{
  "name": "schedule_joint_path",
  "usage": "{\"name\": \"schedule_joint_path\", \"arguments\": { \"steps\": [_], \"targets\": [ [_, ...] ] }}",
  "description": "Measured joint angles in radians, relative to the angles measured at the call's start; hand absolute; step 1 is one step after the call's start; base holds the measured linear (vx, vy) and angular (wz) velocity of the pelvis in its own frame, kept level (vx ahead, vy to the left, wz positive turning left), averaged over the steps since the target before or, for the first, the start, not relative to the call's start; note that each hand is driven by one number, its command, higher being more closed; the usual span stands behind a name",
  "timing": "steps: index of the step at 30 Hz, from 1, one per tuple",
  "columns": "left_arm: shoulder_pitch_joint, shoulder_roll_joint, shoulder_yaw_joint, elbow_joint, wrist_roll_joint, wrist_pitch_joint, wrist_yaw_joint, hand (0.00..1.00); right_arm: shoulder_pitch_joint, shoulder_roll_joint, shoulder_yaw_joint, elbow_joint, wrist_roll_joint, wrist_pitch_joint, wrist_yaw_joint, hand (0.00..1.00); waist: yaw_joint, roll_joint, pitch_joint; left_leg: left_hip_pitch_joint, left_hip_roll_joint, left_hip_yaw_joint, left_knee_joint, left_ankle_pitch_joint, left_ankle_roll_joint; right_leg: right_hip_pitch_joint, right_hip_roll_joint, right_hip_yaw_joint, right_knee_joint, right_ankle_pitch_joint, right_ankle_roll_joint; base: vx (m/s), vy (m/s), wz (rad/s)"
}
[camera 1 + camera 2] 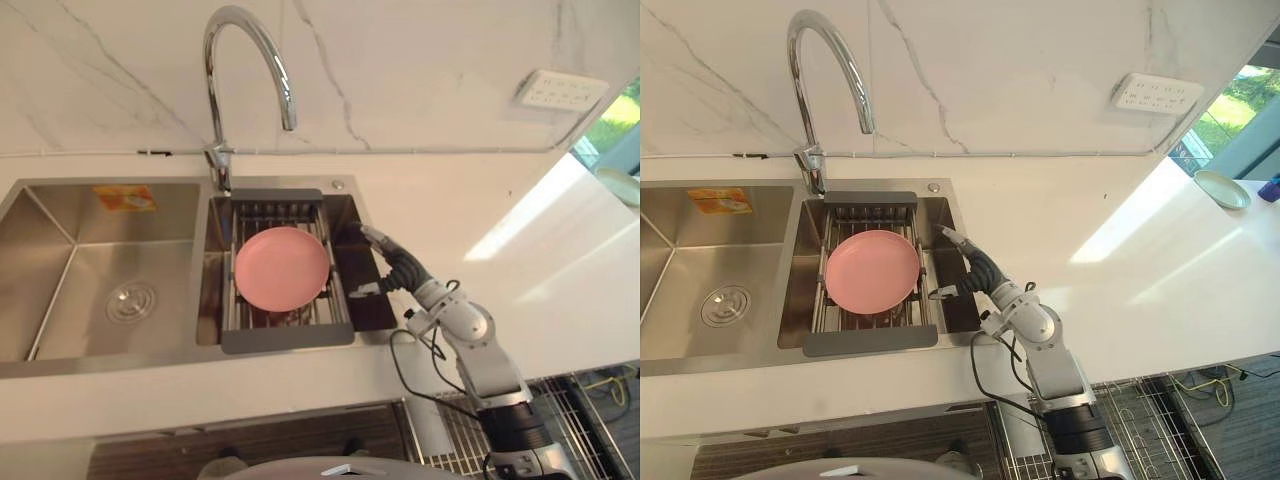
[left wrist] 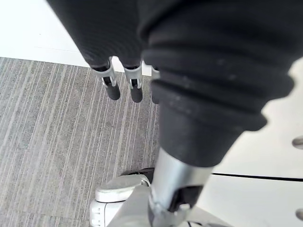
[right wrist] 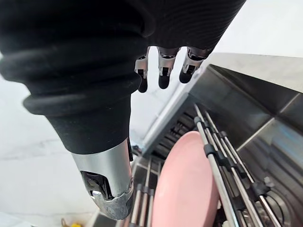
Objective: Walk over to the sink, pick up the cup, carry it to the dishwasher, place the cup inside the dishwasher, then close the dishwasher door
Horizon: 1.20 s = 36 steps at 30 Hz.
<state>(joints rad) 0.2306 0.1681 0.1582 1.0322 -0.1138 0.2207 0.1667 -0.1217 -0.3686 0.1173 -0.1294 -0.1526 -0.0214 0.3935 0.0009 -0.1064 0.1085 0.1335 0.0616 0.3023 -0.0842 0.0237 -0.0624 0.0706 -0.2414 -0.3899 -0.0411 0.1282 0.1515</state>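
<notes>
Right hand [image 1: 393, 264] hangs over the right rim of the sink [image 1: 70, 270], fingers loosely straight, holding nothing. Piece to fetch reads as a pink plate [image 1: 282, 268], round, flat on the rack [image 1: 285, 338] at frame centre, just left of that hand, apart. Left hand [image 2: 112, 85] hangs above the floor, fingers straight; right is nearer.

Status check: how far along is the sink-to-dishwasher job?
Done: the robot stands at the sink. In hand: nothing yet; the open right hand hovers beside the rack holding a pink plate, not a cup. The left hand hangs idle. Left: grasping, carrying, loading, closing the door.
</notes>
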Motion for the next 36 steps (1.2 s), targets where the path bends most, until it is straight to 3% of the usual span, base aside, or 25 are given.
{"name": "schedule_joint_path", "arguments": {
  "steps": [10, 16, 36],
  "targets": [
    [-0.006, -0.001, -0.005, -0.021, 0.014, 0.019, -0.009, 0.0, -0.09, 0.006, 0.156, 0.126, -0.226, 0.031, -0.014, 0.0, 0.02, 0.007, -0.002, -0.012, -0.004, -0.028, 0.0, 0.017, 0.002, 0.024, 0.004, -0.032, -0.038, 0.023, 0.0, -0.02, -0.025, 0.08],
    [-0.008, -0.012, -0.005, -0.033, 0.031, 0.021, -0.023, 0.0, -0.15, 0.009, 0.228, 0.194, -0.332, 0.042, -0.033, 0.0, 0.036, 0.028, 0.004, -0.013, -0.004, -0.042, -0.001, 0.024, 0.003, 0.034, 0.004, -0.044, -0.039, 0.022, -0.001, -0.02, -0.011, 0.07],
    [-0.028, -0.01, -0.005, -0.039, 0.077, 0.037, -0.043, 0.0, -0.223, 0.041, 0.42, 0.266, -0.713, 0.002, -0.072, 0.0, 0.06, 0.032, 0.004, -0.025, -0.002, -0.059, -0.001, 0.033, 0.004, 0.036, 0.005, -0.061, -0.039, 0.023, -0.004, 0.0, -0.003, 0.03]
  ]
}}
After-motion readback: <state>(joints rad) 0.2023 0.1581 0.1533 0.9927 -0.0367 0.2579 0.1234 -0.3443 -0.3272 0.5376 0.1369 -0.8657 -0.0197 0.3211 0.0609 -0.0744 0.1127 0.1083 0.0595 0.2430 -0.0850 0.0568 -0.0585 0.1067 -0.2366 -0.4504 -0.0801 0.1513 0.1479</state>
